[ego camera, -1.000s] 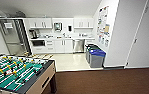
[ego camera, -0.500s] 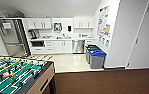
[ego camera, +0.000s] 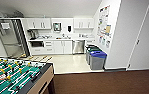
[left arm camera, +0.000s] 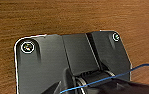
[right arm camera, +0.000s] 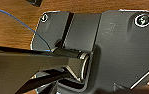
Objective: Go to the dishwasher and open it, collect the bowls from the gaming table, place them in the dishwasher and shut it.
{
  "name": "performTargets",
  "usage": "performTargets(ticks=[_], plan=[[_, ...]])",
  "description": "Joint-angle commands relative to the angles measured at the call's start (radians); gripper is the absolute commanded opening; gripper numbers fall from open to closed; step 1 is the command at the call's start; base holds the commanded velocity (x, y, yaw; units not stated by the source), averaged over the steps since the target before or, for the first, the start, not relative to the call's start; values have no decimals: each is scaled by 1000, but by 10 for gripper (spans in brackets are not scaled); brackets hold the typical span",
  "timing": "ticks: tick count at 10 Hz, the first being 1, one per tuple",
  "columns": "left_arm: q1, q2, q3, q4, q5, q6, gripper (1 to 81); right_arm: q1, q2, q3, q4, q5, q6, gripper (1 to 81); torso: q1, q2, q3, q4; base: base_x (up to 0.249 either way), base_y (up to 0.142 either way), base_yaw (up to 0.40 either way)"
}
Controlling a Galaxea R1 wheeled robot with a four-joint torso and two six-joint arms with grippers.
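A small kitchenette lies ahead under a sloped white ceiling [ego camera: 65, 7]. White upper cabinets [ego camera: 38, 23] hang above a pale counter [ego camera: 55, 39] with white lower cabinets [ego camera: 62, 47] beneath. A tall steel fridge [ego camera: 11, 37] stands at the left end. Grey recycling bins with green and blue lids [ego camera: 96, 58] sit against the right wall, below a board of posters [ego camera: 103, 25]. A white door [ego camera: 146, 42] is at the right. The kitchen floor [ego camera: 70, 62] is pale and glossy; brown carpet [ego camera: 102, 83] covers the near ground. A foosball table [ego camera: 15, 75] stands at the near left.
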Motion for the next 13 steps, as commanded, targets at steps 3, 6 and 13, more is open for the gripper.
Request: performTargets(ticks=[3,6,13], plan=[[-55,-4,7,6,50,3,811,38,-6,7,-14,-50,-3,811,0,0,0,0,112,0,0],[-54,-1,9,6,50,1,811,40,-6,7,-12,-50,-4,811,0,0,0,0,113,0,0],[-54,-6,4,-1,50,1,811,45,-4,-1,-12,-50,-3,811,0,0,0,0,114,0,0]])
